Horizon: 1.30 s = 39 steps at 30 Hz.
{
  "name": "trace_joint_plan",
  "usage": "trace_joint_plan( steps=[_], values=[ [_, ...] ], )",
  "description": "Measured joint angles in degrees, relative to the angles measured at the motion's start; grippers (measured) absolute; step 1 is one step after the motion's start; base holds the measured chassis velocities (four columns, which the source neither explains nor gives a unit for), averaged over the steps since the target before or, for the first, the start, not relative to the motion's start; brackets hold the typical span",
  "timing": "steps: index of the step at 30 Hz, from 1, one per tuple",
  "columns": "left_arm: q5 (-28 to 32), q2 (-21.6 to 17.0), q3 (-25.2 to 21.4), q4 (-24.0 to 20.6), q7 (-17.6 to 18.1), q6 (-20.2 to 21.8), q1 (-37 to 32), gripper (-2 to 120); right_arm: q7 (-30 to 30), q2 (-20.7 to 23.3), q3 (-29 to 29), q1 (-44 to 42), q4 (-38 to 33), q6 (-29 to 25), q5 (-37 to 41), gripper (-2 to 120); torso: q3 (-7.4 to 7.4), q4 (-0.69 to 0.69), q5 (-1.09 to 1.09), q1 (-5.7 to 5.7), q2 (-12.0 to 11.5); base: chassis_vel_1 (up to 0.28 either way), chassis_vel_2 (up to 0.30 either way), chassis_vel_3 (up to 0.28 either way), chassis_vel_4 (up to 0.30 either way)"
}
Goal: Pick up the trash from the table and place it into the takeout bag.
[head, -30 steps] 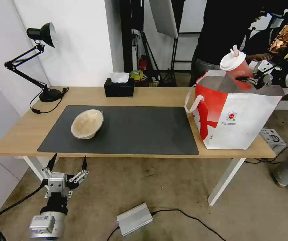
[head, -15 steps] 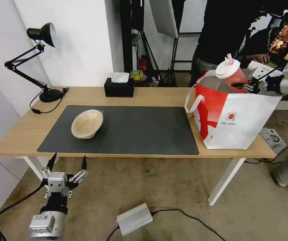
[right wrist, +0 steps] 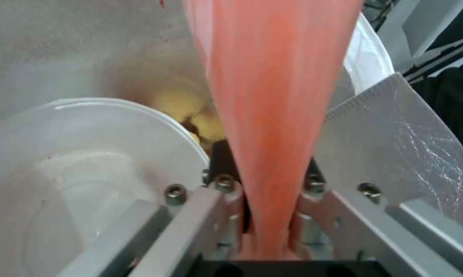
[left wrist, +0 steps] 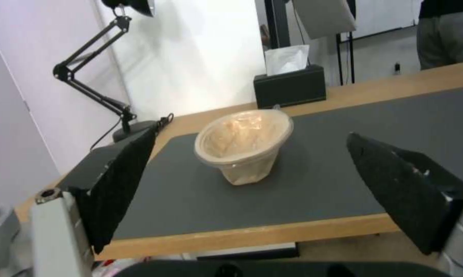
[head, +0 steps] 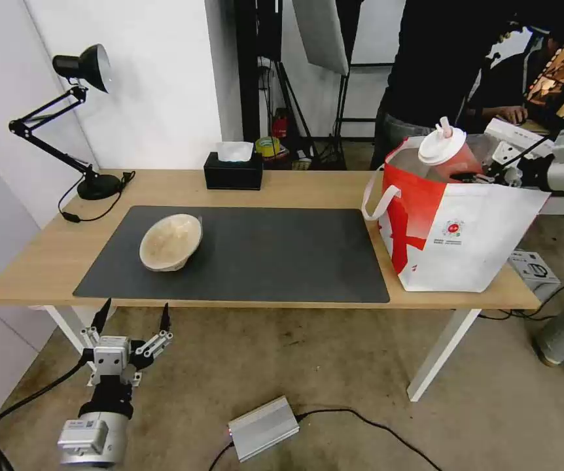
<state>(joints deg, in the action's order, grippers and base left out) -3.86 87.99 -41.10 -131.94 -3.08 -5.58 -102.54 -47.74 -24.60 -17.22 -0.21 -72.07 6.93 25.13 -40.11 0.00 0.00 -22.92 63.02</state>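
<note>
The right gripper (head: 475, 175), clamped on the red drink cup with white lid (head: 449, 154), holds it inside the mouth of the boxy white takeout bag with red side panel (head: 455, 229), so the placing step looks nearly done and calls for a release, while the spread-open left gripper (head: 131, 322) hangs idle below the long light-wood table (head: 308, 190).

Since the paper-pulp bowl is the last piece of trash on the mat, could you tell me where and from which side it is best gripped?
Probably by the rim. The tan paper-pulp bowl lies tipped on the dark mat, its mouth tilted toward the lamp end of the table, so its raised upper edge is exposed. The left gripper, open below the front edge, could come from above and pinch that edge, one finger inside, one outside.
</note>
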Motion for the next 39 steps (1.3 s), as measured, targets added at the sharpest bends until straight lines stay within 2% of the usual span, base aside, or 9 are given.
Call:
trace_joint_plan(
  steps=[7,9,12,14,20,24,28,33,39],
  values=[
    [-0.02,0.01,0.13,-0.10,-0.01,0.10,-0.01,100,-1.11,0.21,0.02,0.30,0.61,-0.48,0.11,41,0.00,0.00,0.00,0.00,0.00,0.000,0.000,0.000,0.000],
    [-0.02,0.00,0.14,-0.11,-0.02,0.11,0.00,100,-1.23,0.23,0.02,0.33,0.66,-0.51,0.13,45,0.00,0.00,0.00,0.00,0.00,0.000,0.000,0.000,0.000],
    [-0.03,-0.01,0.17,-0.13,-0.02,0.13,0.02,100,-1.41,0.26,0.02,0.44,0.75,-0.63,0.33,61,0.00,0.00,0.00,0.00,0.00,0.000,0.000,0.000,0.000],
    [-0.03,-0.01,0.17,-0.13,-0.02,0.13,0.02,100,-1.45,0.27,0.03,0.45,0.75,-0.67,0.40,64,0.00,0.00,0.00,0.00,0.00,0.000,0.000,0.000,0.000],
    [-0.05,-0.09,0.18,-0.26,-0.03,0.17,0.01,100,-1.85,0.78,0.76,0.47,0.20,-1.00,1.93,89,0.00,-0.01,0.00,0.00,0.00,0.000,0.000,0.000,0.000],
    [-0.06,-0.05,0.25,-0.26,-0.06,0.19,0.02,100,-1.00,1.15,1.51,0.47,-1.64,-0.99,4.08,99,0.00,0.00,0.00,0.00,0.00,0.000,0.000,0.000,0.000],
    [-0.09,-0.02,0.32,-0.26,-0.09,0.20,0.02,100,0.32,1.41,2.12,0.46,-4.02,-0.78,6.53,100,0.00,0.00,0.00,0.00,0.00,0.000,0.000,0.000,0.000],
    [-0.12,0.02,0.26,-0.42,-0.12,0.22,-0.13,100,6.00,1.43,3.16,0.48,-10.28,0.49,13.81,99,0.00,0.00,-0.01,0.00,0.00,0.000,0.000,0.000,0.000],
    [-0.13,-0.02,-0.06,-0.71,-0.12,0.22,-0.50,100,10.01,0.95,4.42,0.94,-14.36,1.30,17.16,99,0.00,0.00,-0.01,0.00,0.00,0.000,0.000,0.000,0.000]
  ],
)
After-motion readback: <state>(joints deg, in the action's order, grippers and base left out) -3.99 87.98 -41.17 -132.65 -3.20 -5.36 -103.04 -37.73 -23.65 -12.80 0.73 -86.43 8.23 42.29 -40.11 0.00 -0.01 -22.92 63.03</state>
